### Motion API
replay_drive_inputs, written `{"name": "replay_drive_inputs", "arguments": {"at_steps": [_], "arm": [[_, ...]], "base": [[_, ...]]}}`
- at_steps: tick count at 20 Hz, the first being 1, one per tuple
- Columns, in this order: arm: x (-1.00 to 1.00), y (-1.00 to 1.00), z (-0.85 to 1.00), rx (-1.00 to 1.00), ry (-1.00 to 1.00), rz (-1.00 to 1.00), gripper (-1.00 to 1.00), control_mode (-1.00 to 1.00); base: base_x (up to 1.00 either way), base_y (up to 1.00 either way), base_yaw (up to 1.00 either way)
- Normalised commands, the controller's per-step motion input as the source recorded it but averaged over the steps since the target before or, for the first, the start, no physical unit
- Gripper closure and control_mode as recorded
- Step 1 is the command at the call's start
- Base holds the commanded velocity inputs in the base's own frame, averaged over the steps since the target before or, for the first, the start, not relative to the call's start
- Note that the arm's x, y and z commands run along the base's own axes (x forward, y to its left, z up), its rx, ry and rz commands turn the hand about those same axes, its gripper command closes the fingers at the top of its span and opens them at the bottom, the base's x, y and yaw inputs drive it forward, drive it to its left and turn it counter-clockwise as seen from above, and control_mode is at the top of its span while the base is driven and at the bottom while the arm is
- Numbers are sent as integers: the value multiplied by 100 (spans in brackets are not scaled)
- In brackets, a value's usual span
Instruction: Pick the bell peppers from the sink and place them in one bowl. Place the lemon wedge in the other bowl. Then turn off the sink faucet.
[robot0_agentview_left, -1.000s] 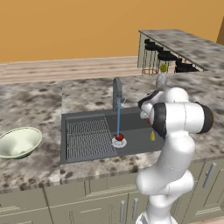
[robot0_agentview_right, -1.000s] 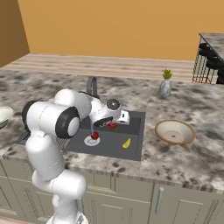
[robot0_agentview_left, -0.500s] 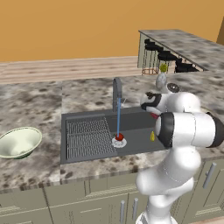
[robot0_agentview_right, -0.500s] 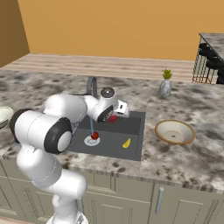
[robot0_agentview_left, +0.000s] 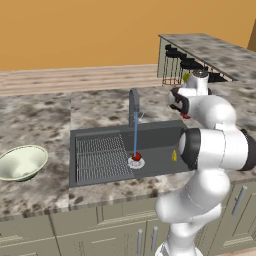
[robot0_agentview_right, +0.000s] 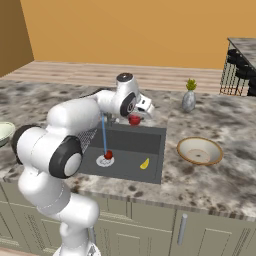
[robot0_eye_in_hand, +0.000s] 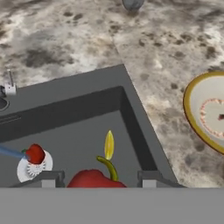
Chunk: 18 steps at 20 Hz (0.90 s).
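pepper (robot0_eye_in_hand: 91, 178) number one is up, red and glossy, clenched between the fingers (robot0_eye_in_hand: 52, 178) above the sink (robot0_agentview_right: 150, 150). step in hand looks like the carry to the shallow tan bowl (robot0_agentview_right: 200, 150) on the table (robot0_agentview_right: 225, 175) off to the right; next it needs a swing over the sink wall. second pepper (robot0_agentview_left: 136, 156) sits on the drain under the faucet (robot0_agentview_left: 133, 102) stream, lemon wedge (robot0_agentview_right: 144, 163) nearby. small vase (robot0_agentview_right: 188, 99) stands clear behind.
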Motion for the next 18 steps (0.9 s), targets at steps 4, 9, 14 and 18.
{"name": "replay_drive_inputs", "arguments": {"at_steps": [4, 9, 14, 18], "arm": [[0, -56, 1, 0, -2, -10, 100, -100], [-1, -53, -29, 0, -6, -6, 100, -100], [-2, -58, -27, 0, -6, -6, 100, -100], [-2, -71, -1, 0, -2, -8, 100, -100]], "base": [[0, 0, 0], [0, 0, 0], [0, 0, 0], [0, 0, 0]]}}
